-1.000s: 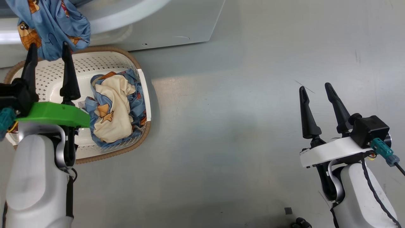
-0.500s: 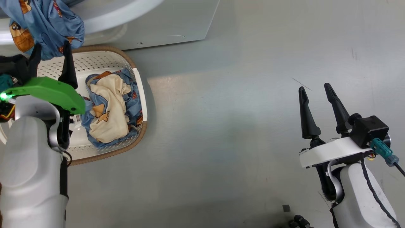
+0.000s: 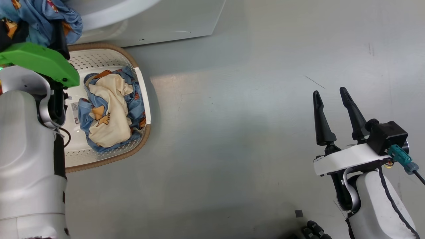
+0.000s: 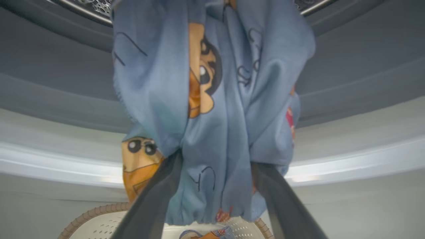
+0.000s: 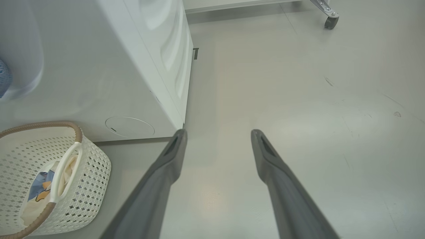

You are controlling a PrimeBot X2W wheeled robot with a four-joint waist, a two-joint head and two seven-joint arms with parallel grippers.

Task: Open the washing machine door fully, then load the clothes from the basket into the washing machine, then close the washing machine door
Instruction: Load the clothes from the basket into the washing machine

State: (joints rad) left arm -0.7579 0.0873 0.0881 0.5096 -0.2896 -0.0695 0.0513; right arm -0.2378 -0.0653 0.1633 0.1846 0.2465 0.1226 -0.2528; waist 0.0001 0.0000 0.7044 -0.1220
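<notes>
The washing machine [image 3: 172,20] stands at the top left, and its grey gasket [image 4: 49,83] arcs across the left wrist view. A light blue garment [image 4: 215,99] with orange prints hangs out of the opening. Its lower part falls between the spread fingers of my left gripper [image 4: 215,161], which is open. More of the clothes [image 3: 109,116], cream and blue, lie in the basket [image 3: 109,157] on the floor below. My right gripper [image 3: 328,92] hovers open over bare floor, far right of the basket [image 5: 89,166]. The washing machine door is out of view.
Grey floor [image 3: 232,132] stretches between the basket and my right arm. A caster wheel [image 5: 330,21] of some frame stands far behind the washing machine [image 5: 99,66]. Small dark objects [image 3: 312,229] lie at the bottom edge near my right arm.
My left arm has moved towards the washer opening, so its fingers now flank the hanging blue garment. The head camera has shifted slightly. The right arm has stayed still.
</notes>
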